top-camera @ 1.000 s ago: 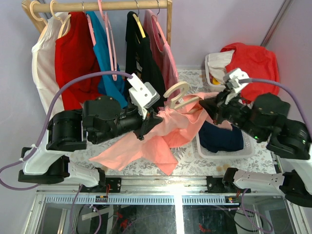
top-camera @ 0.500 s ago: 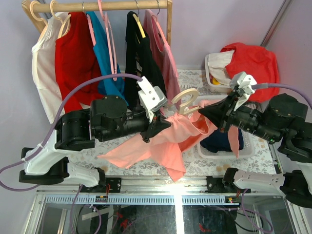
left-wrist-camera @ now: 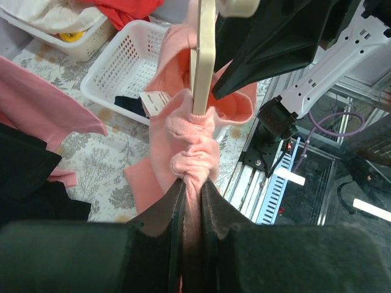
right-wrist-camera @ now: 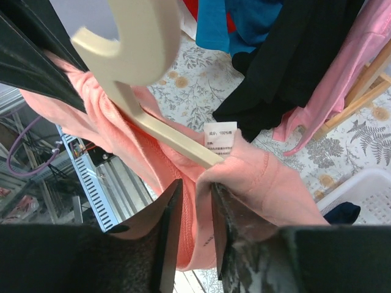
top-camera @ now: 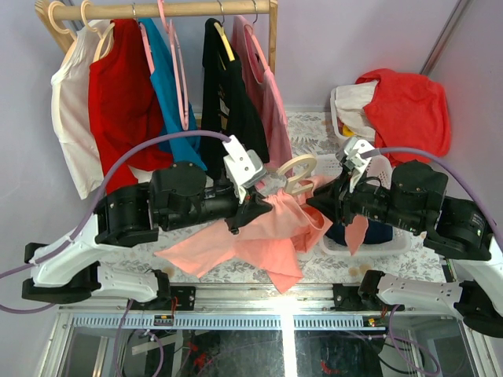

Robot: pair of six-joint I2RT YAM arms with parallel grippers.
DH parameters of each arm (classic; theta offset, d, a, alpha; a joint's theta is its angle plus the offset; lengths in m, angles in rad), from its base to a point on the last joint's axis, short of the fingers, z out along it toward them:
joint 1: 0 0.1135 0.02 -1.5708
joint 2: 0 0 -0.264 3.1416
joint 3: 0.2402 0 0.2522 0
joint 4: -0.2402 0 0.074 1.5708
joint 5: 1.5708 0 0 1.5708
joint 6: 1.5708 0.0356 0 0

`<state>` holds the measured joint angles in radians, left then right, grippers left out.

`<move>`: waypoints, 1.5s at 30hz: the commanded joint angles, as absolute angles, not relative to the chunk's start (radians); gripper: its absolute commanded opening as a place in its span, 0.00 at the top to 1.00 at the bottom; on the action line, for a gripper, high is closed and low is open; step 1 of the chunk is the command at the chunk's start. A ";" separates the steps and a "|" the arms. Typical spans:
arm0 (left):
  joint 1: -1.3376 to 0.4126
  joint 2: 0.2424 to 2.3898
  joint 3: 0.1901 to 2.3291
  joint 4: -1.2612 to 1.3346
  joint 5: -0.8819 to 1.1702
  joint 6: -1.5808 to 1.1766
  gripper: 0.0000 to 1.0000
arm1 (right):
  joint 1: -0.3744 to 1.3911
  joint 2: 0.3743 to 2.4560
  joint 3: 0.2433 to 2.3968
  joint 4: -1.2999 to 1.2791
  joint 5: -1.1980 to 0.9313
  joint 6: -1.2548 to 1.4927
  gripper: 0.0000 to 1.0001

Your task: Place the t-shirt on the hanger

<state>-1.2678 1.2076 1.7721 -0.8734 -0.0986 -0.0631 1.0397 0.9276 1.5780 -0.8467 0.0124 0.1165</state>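
The t-shirt (top-camera: 259,236) is held above the table (top-camera: 310,126), between the two arms and well in front of the clothes rack (top-camera: 157,9). It is partly over the hanger (top-camera: 292,171). The cloth bunches around both hanger arms and the rest hangs down and leftward toward the near edge. A white neck label (right-wrist-camera: 219,138) shows beside one hanger arm.

The hanger's long axis runs roughly left to right, from one gripper toward the other. Its thick hook stands above the cloth and curls toward the rack.

The left gripper (left-wrist-camera: 192,183) is clamped on a tight wad of shirt cloth at one hanger end. The right gripper (right-wrist-camera: 197,204) has its fingers narrowly apart with shirt cloth between them. Whether it is pinching that cloth cannot be told.

A white basket (top-camera: 397,243) holding dark cloth sits under the right arm.
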 commanded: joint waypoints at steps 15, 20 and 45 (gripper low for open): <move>-1.262 0.892 1.394 -0.541 -0.119 -0.084 1.00 | 1.043 0.986 1.646 -0.825 -0.153 0.085 0.45; -1.262 0.816 1.314 -0.509 -0.131 -0.111 1.00 | 1.043 1.012 1.686 -0.824 -0.145 0.077 0.44; -1.261 0.856 1.393 -0.625 -0.019 -0.077 1.00 | 1.043 1.083 1.690 -0.844 -0.038 -0.056 0.39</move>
